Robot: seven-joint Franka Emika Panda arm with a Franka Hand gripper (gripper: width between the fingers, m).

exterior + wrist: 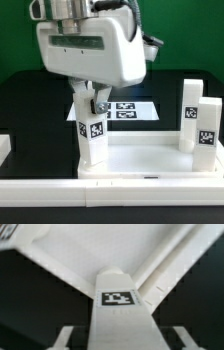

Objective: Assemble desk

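You can't see the gripper (92,101) fingertips clearly in the exterior view: the leg covers most of them. The tabletop (150,160) runs off that view's right and lower edges. The marker board (128,109) is partly hidden behind the leg (93,135). In the wrist view, the leg's (120,308) tag is sharp.

Reaches down from above, wrist vertical, bulky white hand housing filling the upper part of the exterior view. Points the gripper (92,101) straight down, fingers (100,103) pale and short below the housing. Clamps on the upright leg (93,130) near its top. Shows both fingertips (66,336) flanking the leg (122,314) in the wrist view, pressed to its sides.
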